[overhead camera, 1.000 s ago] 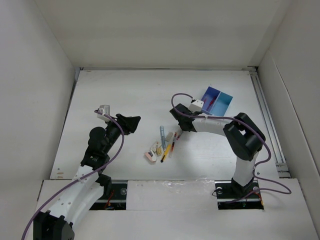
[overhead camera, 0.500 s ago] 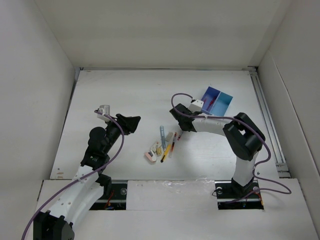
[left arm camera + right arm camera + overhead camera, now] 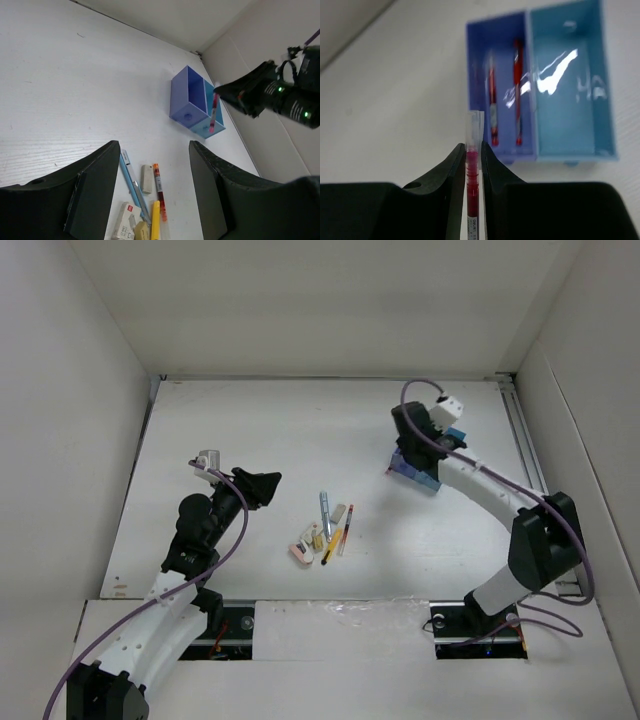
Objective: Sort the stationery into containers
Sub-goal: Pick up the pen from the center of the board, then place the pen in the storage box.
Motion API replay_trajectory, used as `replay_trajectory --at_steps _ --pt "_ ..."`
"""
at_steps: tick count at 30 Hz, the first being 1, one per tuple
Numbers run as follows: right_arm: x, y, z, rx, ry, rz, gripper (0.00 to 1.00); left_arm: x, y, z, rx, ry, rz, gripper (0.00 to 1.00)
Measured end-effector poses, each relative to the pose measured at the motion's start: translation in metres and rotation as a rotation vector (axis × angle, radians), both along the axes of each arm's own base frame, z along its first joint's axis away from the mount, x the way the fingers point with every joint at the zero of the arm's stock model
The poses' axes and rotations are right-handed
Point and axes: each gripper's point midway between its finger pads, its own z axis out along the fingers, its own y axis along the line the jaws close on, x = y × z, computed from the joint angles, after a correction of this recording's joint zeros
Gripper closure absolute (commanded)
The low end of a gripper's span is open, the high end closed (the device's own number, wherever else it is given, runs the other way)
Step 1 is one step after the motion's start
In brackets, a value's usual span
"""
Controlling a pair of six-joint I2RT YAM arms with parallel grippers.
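Pen [image 3: 473, 175] lower end cut off, clamped in right tool [image 3: 472, 150].

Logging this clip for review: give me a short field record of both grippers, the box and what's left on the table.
right gripper: shut on red pen, over the box
left gripper: open, holding nothing
purple compartment: two red pens
light blue compartment: nothing seen inside
table: pens and erasers in a loose cluster
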Motion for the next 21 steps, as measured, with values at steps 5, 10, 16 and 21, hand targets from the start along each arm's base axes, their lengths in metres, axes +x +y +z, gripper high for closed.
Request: replay_trajectory --at_steps 5,10,16,21 --pt "0.038 -0.082 0.026 -0.031 -0.062 -0.222 1.0 0.0 0.0 0.0 -0.001 0.001 0.0 0.46" --pt "0.064 -0.118 0.021 -0.07 -0.047 -0.31 1.0 0.0 0.0 0.002 -0.004 -0.006 0.0 0.46" --pt "0.086 -0.123 0.001 -0.104 -0.005 -0.318 1.0 0.001 0.0 0.003 -0.006 -0.012 0.0 0.46" --pt "0.093 -0.118 -0.017 -0.129 0.033 -0.304 1.0 0.001 0.0 0.003 -0.006 -0.012 0.0 0.46"
